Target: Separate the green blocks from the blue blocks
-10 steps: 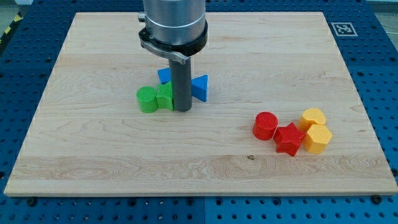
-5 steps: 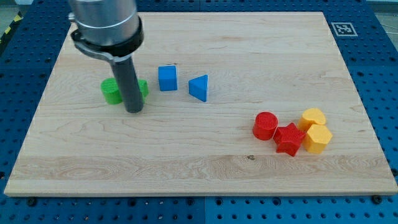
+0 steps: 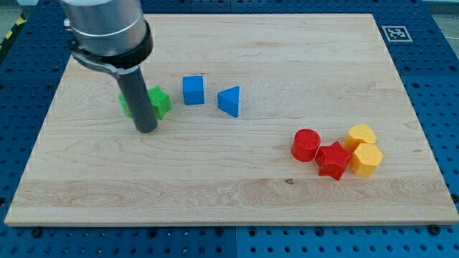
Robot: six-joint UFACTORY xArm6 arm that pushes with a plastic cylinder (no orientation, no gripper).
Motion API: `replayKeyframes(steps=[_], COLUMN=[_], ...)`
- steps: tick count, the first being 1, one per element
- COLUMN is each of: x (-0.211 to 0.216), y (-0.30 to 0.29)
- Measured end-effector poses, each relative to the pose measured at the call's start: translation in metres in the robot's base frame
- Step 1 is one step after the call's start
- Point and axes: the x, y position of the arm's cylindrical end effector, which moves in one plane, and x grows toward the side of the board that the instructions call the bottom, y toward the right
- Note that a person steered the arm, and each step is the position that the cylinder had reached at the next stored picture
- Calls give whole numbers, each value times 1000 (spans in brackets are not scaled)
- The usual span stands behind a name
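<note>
You see my tip resting on the board, in front of the green blocks it partly hides. There is no claw. The blue cube and blue triangle sit apart to the view's right.

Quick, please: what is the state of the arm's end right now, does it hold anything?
No pincer here: my tip is a bare dark rod end, holding nothing. It rests on the wooden board, just in front of the green plastic blocks, which it partly hides.
</note>
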Motion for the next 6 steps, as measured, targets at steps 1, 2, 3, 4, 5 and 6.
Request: replayKeyframes(steps=[1, 2, 3, 4, 5, 6], x=[-15, -23, -23, -23, -13, 9], y=[-24, -37, -42, -59, -28, 30])
